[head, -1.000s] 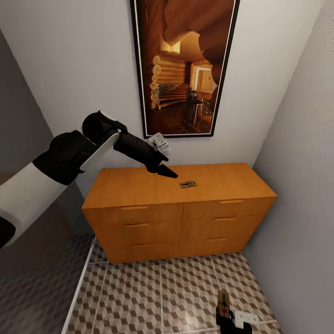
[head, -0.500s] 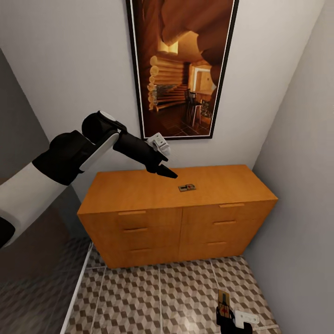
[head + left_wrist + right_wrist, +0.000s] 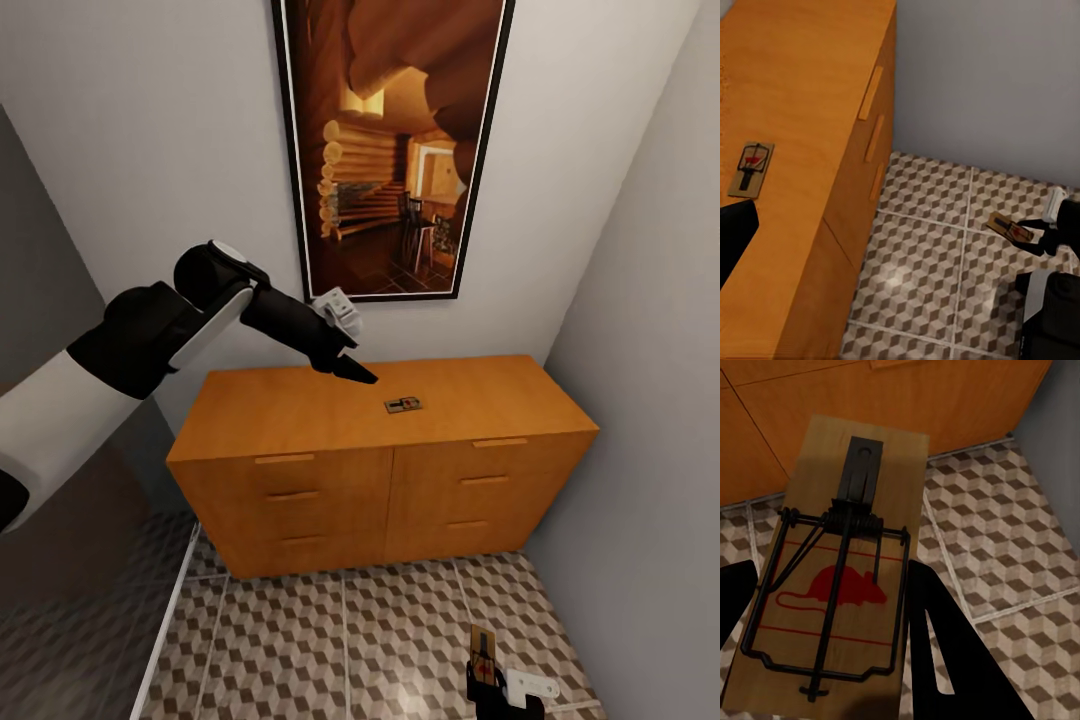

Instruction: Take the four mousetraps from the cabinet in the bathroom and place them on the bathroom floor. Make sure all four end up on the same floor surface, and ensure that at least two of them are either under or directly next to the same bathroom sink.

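One mousetrap (image 3: 403, 405) lies flat on the orange-brown cabinet (image 3: 300, 410), near the middle of its top; the left wrist view shows this mousetrap (image 3: 750, 169) too. My left gripper (image 3: 355, 372) hovers over the cabinet top just left of it, open and empty, with one dark finger (image 3: 736, 236) in sight. Low at the right, my right gripper (image 3: 484, 668) is shut on a second mousetrap (image 3: 847, 577), held above the bathroom floor (image 3: 340, 640). That held mousetrap (image 3: 1011, 227) also appears from the left wrist.
A tall framed picture (image 3: 390, 150) hangs on the wall behind the cabinet. A grey wall (image 3: 650, 400) stands close on the right, and a darker wall (image 3: 40, 280) on the left. Open cube-patterned tiles lie in front of the drawers (image 3: 285, 495).
The camera shifted a little at first, which moved the cabinet in the picture. My left gripper has eased slightly to the left. The right gripper still holds its mousetrap in place.
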Motion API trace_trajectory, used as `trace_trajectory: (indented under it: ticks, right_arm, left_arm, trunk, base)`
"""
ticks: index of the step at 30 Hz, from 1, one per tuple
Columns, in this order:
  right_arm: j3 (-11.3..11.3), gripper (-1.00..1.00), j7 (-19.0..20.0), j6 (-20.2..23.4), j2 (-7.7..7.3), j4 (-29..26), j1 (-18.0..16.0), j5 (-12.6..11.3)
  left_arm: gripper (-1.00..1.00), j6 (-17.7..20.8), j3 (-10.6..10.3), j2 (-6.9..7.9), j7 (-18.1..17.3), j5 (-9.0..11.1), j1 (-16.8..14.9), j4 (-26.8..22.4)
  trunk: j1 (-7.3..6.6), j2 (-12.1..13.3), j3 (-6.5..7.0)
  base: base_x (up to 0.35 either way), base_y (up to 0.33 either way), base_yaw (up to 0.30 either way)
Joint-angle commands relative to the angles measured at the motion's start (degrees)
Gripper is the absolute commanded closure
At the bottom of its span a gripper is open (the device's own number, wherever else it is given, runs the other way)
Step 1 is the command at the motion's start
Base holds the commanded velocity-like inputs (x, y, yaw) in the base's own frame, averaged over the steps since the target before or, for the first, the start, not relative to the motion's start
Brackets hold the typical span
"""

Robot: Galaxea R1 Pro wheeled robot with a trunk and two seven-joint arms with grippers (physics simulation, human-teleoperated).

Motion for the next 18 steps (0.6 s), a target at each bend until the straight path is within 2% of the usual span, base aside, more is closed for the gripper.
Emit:
trace_trajectory:
  ticks: [1, 6, 9, 11, 13, 18]
  right_arm:
    - [0.5, 1.0, -0.4, -0.1, 0.01, 0.0, -0.1, -0.2]
    - [0.5, 1.0, -0.4, -0.1, -0.04, 0.0, -0.1, -0.2]
    - [0.5, 1.0, -0.4, -0.1, -0.04, 0.0, -0.1, -0.1]
    - [0.5, 1.0, -0.4, -0.1, -0.04, 0.0, -0.1, -0.2]
    - [0.5, 1.0, -0.4, -0.1, -0.04, 0.0, -0.1, -0.2]
    - [0.5, 1.0, -0.4, -0.1, -0.04, 0.0, -0.1, -0.2]
  left_arm:
    - [-1.0, 0.2, -0.1, 0.06, -0.1, 0.0, -0.1, 0.1]
    - [-1.0, 0.2, -0.3, 0.05, -0.1, -2.5, -0.1, 1.7]
    - [-1.0, 0.3, -0.5, 0.02, -0.1, -5.8, -0.1, 3.3]
    - [-1.0, 0.4, -0.5, 0.02, -0.1, -7.2, -0.1, 4.1]
    - [-1.0, 0.4, -0.6, -0.02, -0.1, -8.2, -0.1, 4.8]
    - [-1.0, 0.4, -0.6, -0.01, -0.1, -9.2, -0.1, 5.6]
  trunk:
    - [0.03, -0.1, -0.12]
    - [0.03, -0.1, -0.12]
    - [0.03, -0.1, -0.12]
    - [0.03, -0.1, -0.12]
    - [0.03, -0.1, -0.12]
    - [0.03, -0.1, -0.12]
  base:
    - [0.0, 0.0, 0.0]
    - [0.0, 0.0, 0.0]
    - [0.0, 0.0, 0.0]
    - [0.0, 0.0, 0.0]
    - [0.0, 0.0, 0.0]
    - [0.0, 0.0, 0.0]
